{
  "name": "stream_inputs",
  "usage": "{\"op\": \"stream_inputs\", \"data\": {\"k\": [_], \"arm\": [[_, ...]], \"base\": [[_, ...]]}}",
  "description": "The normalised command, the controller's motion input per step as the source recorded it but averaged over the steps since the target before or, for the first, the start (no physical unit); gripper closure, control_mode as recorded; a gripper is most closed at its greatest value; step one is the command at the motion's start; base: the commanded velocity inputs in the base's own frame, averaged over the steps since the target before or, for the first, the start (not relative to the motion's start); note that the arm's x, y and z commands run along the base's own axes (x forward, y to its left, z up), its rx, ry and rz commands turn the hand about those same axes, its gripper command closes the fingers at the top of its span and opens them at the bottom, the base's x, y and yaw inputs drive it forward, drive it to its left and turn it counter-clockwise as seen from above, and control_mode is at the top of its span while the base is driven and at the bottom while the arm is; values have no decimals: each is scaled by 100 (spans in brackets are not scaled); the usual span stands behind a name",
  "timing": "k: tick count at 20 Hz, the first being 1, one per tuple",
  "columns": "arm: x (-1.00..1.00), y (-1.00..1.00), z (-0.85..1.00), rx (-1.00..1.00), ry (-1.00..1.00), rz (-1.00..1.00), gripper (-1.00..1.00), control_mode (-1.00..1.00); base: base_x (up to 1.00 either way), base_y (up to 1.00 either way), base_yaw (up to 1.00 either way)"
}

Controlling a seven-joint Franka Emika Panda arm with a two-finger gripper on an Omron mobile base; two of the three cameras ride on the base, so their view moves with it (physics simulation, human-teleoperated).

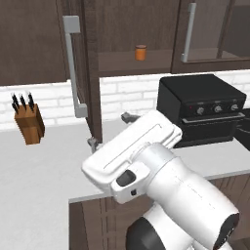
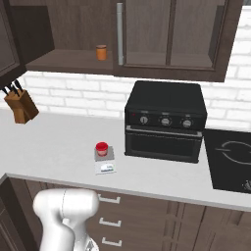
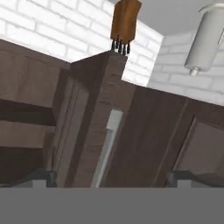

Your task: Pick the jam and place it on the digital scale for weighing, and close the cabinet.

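Jam (image 2: 101, 148) is already sitting on the digital scale (image 2: 105, 161). The cabinet (image 3: 94, 127) door hangs open right ahead of the tool (image 3: 109, 177), whose tips are spread wide and empty. The door's stiff and probably light, so push its flat face near the handle (image 3: 107, 146).

White arm (image 1: 180, 195) raised from base, wrist angled up and left. Gripper (image 3: 111, 179) jaws spread wide, nothing between fingertips (image 3: 43, 177).

no readable text anywhere, digital scale (image 2: 105, 168) display strip blurred (too small), oven (image 2: 164, 122) dials unmarked
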Motion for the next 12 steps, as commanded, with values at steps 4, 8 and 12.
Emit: {"op": "stream_inputs", "data": {"k": [4, 8, 12], "arm": [[-24, 91, -100, 31, -54, -32, -100, -100], [-8, 73, -81, 34, -51, -33, -100, -100], [35, 47, -33, 24, -40, -33, -100, -100]], "base": [[0, 0, 0], [0, 0, 0], [0, 0, 0]]}}
